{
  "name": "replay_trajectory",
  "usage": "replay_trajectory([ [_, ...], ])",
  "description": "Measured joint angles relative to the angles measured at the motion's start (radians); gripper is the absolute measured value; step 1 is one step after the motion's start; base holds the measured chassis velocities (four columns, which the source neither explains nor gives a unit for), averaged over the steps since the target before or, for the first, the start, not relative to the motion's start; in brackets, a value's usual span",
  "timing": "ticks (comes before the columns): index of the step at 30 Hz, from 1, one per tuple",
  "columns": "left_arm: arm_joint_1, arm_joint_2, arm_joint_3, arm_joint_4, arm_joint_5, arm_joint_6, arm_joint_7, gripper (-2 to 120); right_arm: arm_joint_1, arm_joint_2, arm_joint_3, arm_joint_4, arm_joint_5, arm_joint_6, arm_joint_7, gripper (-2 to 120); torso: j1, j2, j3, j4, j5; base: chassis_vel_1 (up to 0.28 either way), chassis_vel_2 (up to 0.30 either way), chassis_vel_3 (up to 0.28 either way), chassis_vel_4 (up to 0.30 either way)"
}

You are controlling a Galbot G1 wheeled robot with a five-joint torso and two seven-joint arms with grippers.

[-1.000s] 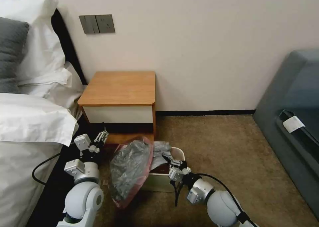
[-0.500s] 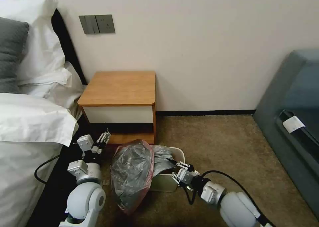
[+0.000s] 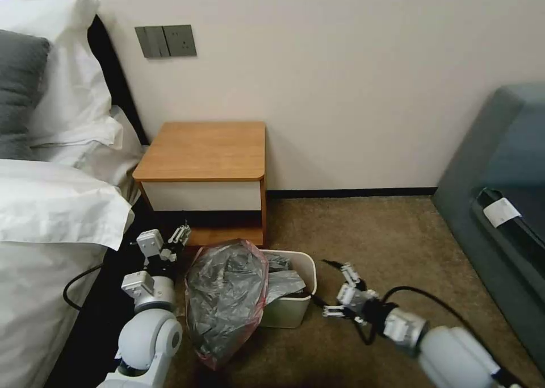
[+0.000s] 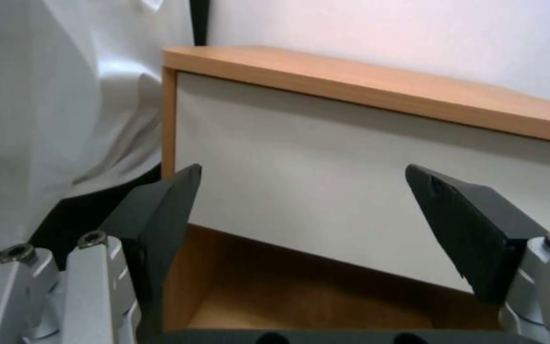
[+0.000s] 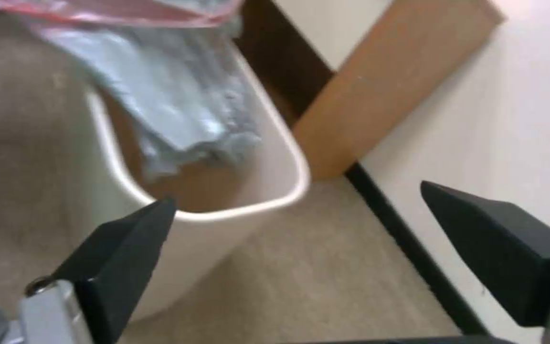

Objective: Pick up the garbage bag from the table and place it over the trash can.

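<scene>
The garbage bag [image 3: 227,297] drapes half over the trash can [image 3: 298,311], unheld. Both the left gripper [image 3: 180,236] and right gripper [image 3: 332,286] hang spread and empty beside it.

The bag [image 3: 226,297] blocks the bin's [image 3: 295,314] left rim and wall. In the right wrist view the bag's top runs off the frame edge. The nightstand's [image 3: 204,149] low shelf sits half lost in shadow.

The left end effector [image 3: 180,233] hangs low with fingers spread wide on an upright forearm, while the right end effector [image 3: 328,283] reaches forward low, jaws wide apart and empty.
</scene>
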Motion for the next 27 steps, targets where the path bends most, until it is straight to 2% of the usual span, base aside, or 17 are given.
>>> replay_trajectory([
  [4, 0.031, 0.045, 0.010, -0.035, -0.068, 0.045, 0.002, 84, 0.010, 0.033, 0.045, 0.006, 0.025, 0.006, 0.020, 100, 0.000, 0.000, 0.000, -0.0001, -0.0002, 0.000, 0.000, 0.000, 0.000],
  [7, 0.128, 0.140, 0.013, -0.141, -0.219, 0.167, -0.001, 86, 0.025, 0.106, 0.078, 0.007, 0.041, 0.019, 0.038, 100, 0.000, 0.000, 0.000, 0.0003, 0.0002, 0.000, 0.000, 0.000, 0.000],
  [8, 0.128, 0.140, 0.013, -0.141, -0.219, 0.167, -0.001, 86, 0.025, 0.106, 0.078, 0.007, 0.041, 0.019, 0.038, 100, 0.000, 0.000, 0.000, 0.0003, 0.0002, 0.000, 0.000, 0.000, 0.000],
  [11, 0.214, 0.239, -0.003, -0.237, -0.310, 0.283, 0.000, 91, 0.026, 0.164, 0.094, 0.022, 0.050, 0.032, 0.059, 100, 0.000, 0.000, 0.000, 0.0002, 0.0003, 0.000, 0.000, 0.000, 0.000],
  [12, 0.214, 0.239, -0.003, -0.237, -0.310, 0.283, 0.000, 91, 0.026, 0.164, 0.094, 0.022, 0.050, 0.032, 0.059, 100, 0.000, 0.000, 0.000, 0.0002, 0.0003, 0.000, 0.000, 0.000, 0.000],
  [15, 0.244, 0.278, -0.012, -0.299, -0.375, 0.440, 0.026, 95, 0.026, 0.224, 0.098, 0.047, 0.053, 0.048, 0.109, 100, 0.000, 0.000, 0.000, 0.0002, 0.0002, 0.000, 0.000, 0.000, 0.000],
  [16, 0.241, 0.278, -0.009, -0.298, -0.376, 0.475, 0.048, 95, 0.026, 0.238, 0.098, 0.053, 0.054, 0.053, 0.119, 100, 0.000, 0.000, 0.000, 0.0002, 0.0000, 0.000, 0.000, 0.000, 0.000],
  [17, 0.241, 0.278, -0.009, -0.298, -0.376, 0.475, 0.048, 95, 0.026, 0.238, 0.098, 0.053, 0.054, 0.053, 0.119, 100, 0.000, 0.000, 0.000, 0.0002, 0.0000, 0.000, 0.000, 0.000, 0.000],
  [19, 0.227, 0.276, 0.001, -0.277, -0.357, 0.535, 0.098, 95, 0.024, 0.259, 0.097, 0.059, 0.054, 0.062, 0.128, 100, 0.000, 0.000, 0.000, 0.0002, 0.0000, 0.000, 0.000, 0.000, 0.000],
  [21, 0.212, 0.275, 0.013, -0.245, -0.318, 0.563, 0.142, 95, 0.016, 0.272, 0.096, 0.062, 0.054, 0.074, 0.131, 100, 0.000, 0.000, 0.000, 0.0001, -0.0001, 0.000, 0.000, 0.000, 0.000],
  [27, 0.169, 0.255, 0.025, -0.188, -0.273, 0.554, 0.118, 100, -0.004, 0.279, 0.097, 0.062, 0.053, 0.095, 0.132, 100, 0.000, 0.000, 0.000, 0.0001, 0.0000, 0.000, 0.000, 0.000, 0.000],
])
